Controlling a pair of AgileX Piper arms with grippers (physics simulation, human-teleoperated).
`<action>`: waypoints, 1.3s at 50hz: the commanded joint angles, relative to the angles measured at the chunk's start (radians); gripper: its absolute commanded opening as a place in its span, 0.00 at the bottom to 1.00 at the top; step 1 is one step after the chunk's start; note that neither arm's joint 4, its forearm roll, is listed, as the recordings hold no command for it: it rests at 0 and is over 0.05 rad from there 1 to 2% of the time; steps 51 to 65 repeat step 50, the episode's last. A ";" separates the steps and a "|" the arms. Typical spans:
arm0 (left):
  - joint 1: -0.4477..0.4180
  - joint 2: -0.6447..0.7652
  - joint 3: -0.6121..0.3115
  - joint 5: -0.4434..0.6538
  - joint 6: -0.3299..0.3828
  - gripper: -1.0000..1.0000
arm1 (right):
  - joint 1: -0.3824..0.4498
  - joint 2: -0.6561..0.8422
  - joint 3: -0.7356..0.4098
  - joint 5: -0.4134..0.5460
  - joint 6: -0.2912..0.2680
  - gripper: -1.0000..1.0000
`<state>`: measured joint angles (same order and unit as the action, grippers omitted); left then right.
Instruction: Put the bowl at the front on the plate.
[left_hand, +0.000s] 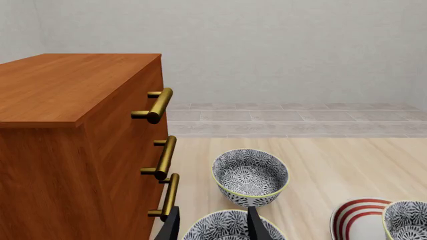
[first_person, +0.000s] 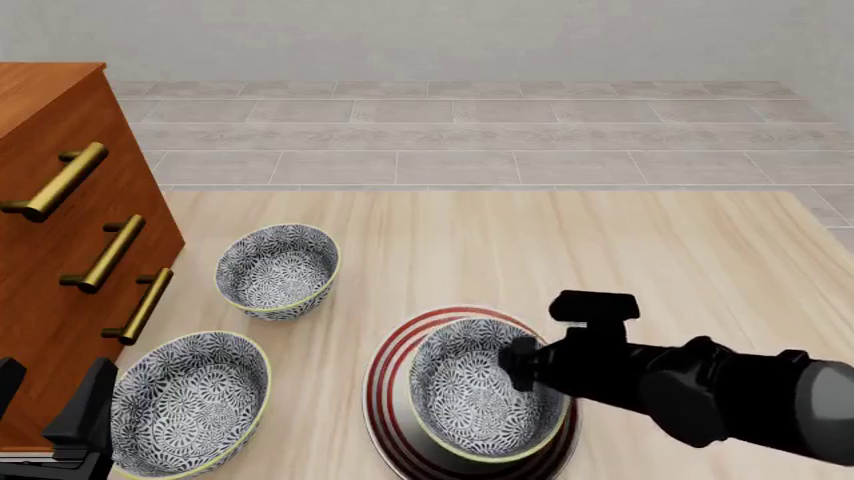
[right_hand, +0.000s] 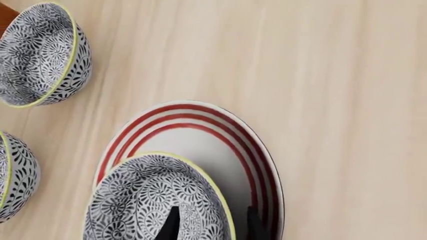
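The bowl (first_person: 481, 400) with the blue-grey floral inside and yellow-green rim sits on the red-ringed white plate (first_person: 394, 350), toward its near side. My right gripper (first_person: 518, 365) is open at the bowl's right rim. In the right wrist view one finger is inside the bowl (right_hand: 147, 200) and the other outside over the plate (right_hand: 200, 127), neither pressing the rim. My left gripper (first_person: 54, 415) stands open at the front left, with its fingertips (left_hand: 252, 220) over another patterned bowl.
Two more bowls of the same pattern stand left of the plate, one near the front (first_person: 187, 400) and one farther back (first_person: 278, 270). A wooden drawer cabinet (first_person: 67, 250) with brass handles fills the left side. A tiled floor lies beyond the table's far edge.
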<state>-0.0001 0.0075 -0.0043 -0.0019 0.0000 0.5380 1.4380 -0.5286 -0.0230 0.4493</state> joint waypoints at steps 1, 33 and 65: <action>0.000 0.000 0.000 0.000 0.000 1.00 | -0.027 -0.060 -0.055 0.096 -0.046 1.00; 0.000 0.000 0.000 0.000 0.000 1.00 | -0.121 -0.176 -0.542 0.413 -0.273 1.00; 0.000 0.000 0.000 0.000 0.000 1.00 | -0.102 -0.109 -0.481 0.219 -0.247 1.00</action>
